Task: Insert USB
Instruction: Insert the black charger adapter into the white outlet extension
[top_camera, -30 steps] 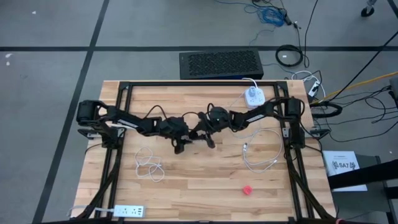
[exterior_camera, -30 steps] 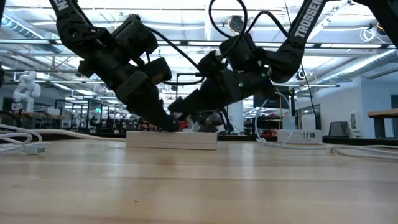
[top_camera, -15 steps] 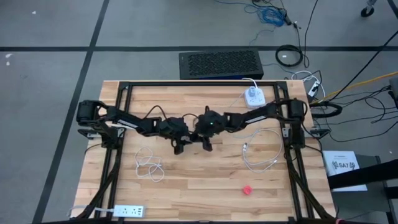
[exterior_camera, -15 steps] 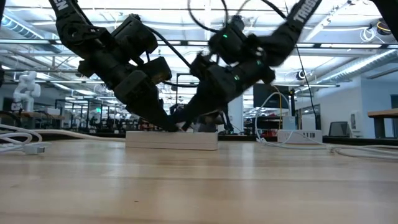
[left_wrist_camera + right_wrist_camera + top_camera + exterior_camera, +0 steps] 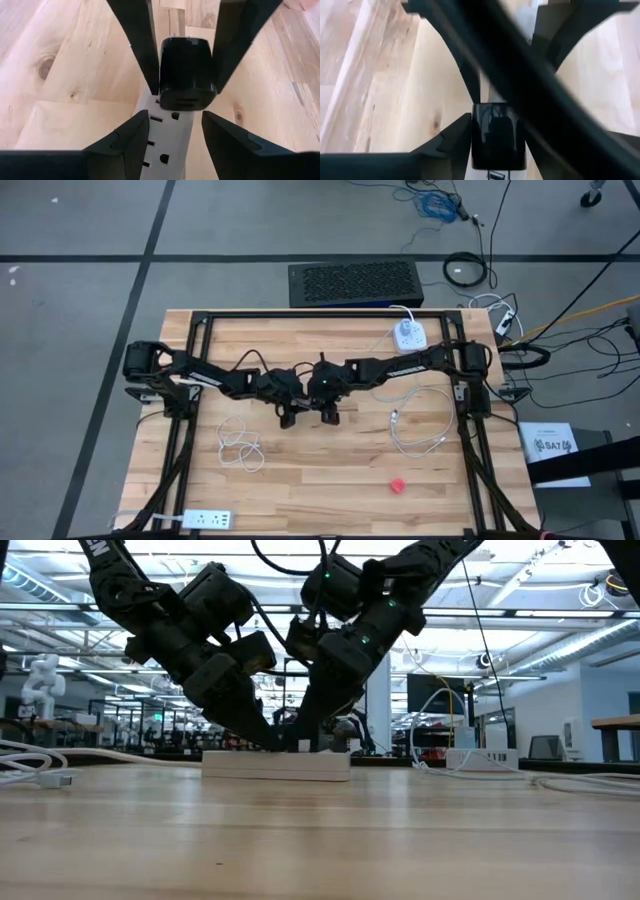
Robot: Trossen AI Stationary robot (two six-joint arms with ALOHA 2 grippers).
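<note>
Black USB charger [image 5: 187, 75] stands plugged into white power strip [image 5: 167, 137].

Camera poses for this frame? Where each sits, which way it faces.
High: overhead, straight down on table; both arms show.
Low: table height, level across; left tool and right tool meet on power strip.
Left wrist: past own fingers, open astride strip, at black adapter.
Right wrist: own tool gripping adapter.
Shared: wrist views both show adapter.

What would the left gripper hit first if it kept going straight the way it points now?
Probably the white power strip, right under the left gripper, which straddles it. The black charger plugged into it lies just beyond, between the right gripper's fingers. Depth is unclear.
</note>
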